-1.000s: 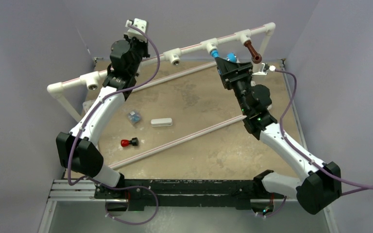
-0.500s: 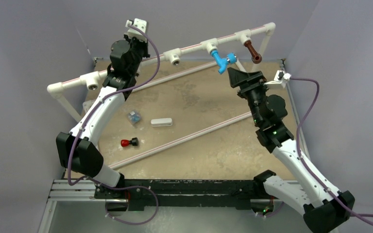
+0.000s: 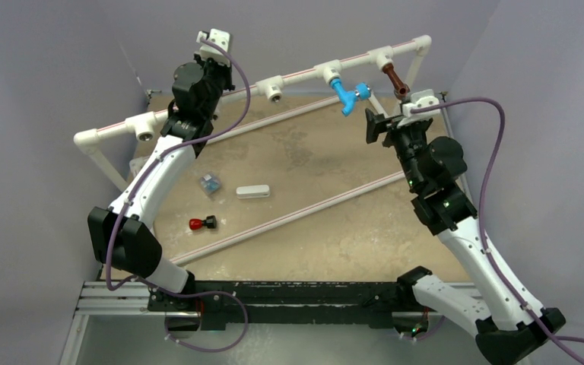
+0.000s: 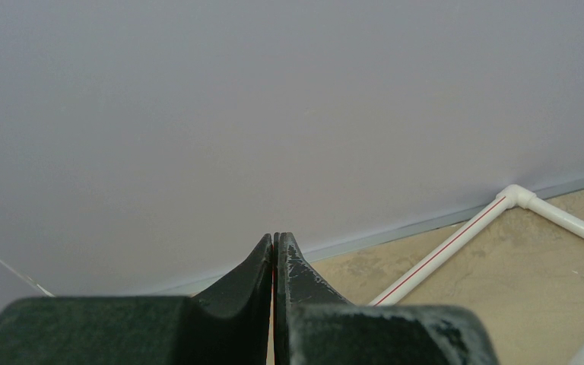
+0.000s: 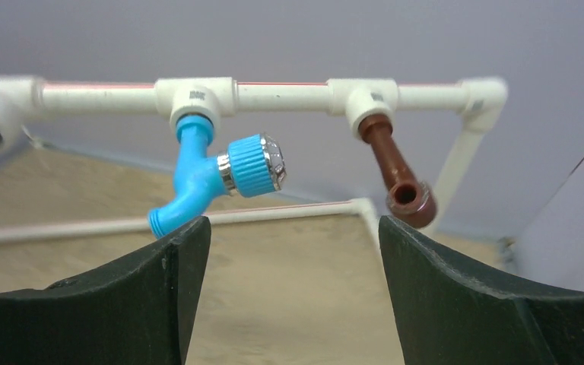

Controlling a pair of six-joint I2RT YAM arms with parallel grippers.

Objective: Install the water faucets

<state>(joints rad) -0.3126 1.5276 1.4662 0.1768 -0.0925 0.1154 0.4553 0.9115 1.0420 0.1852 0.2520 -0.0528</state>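
Your right hand (image 5: 293, 236) is wide open and holds nothing. Both of its fingers (image 5: 160, 296) are spread out with clear air between them. The blue faucet (image 5: 213, 179) sits in a white tee (image 5: 195, 95) on the pipe rail (image 3: 296, 74), up off the tabletop (image 3: 312, 198). Its spout angles down and to the left, and the ribbed knob with the silvery end pokes out to the right. In the wrist view the spout tip sits just above your left finger, close but not touching.

The brown faucet (image 5: 395, 171) hangs from the next tee along, near the rail's corner. Its round spout opening is just above the other finger, also apart from it. From the top camera, that hand is on the near side of the rail, below the brown one and a bit right of the blue one.

Your left hand (image 4: 274, 243) is clamped fully shut on nothing, fingertips pressed together. It's raised above the rail between the two leftmost tees and aimed at the back wall, well apart from both faucets.

Lying loose on the tabletop are a white block (image 3: 252, 192), a small red and black piece (image 3: 202, 223) and a small bluish bit (image 3: 211, 182).
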